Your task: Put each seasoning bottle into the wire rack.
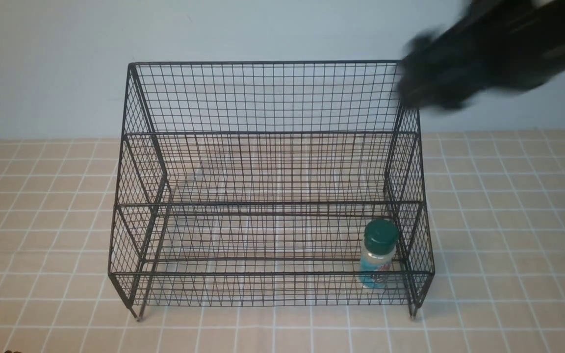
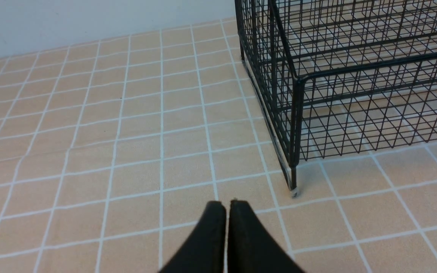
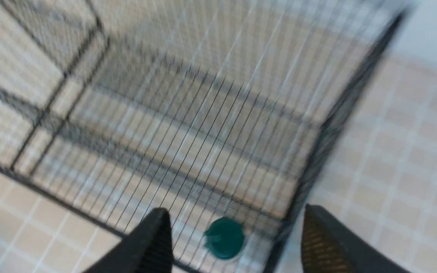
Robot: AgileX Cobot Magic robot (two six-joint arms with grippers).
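On the wire rack's lowest tier, right end: seasoning bottle, upright.
Above it the right gripper hangs spread and empty; the left gripper, pressed together, hovers over the tiled table by the rack's foot.

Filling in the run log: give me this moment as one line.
bottle: upright in rack, front tier, right end | right tool: open, empty, above rack | left tool: shut, near rack

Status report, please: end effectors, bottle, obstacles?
Left end effector shut, empty. Right end effector open, empty. Seasoning bottle upright in wire rack, front tier. No obstruction seen.
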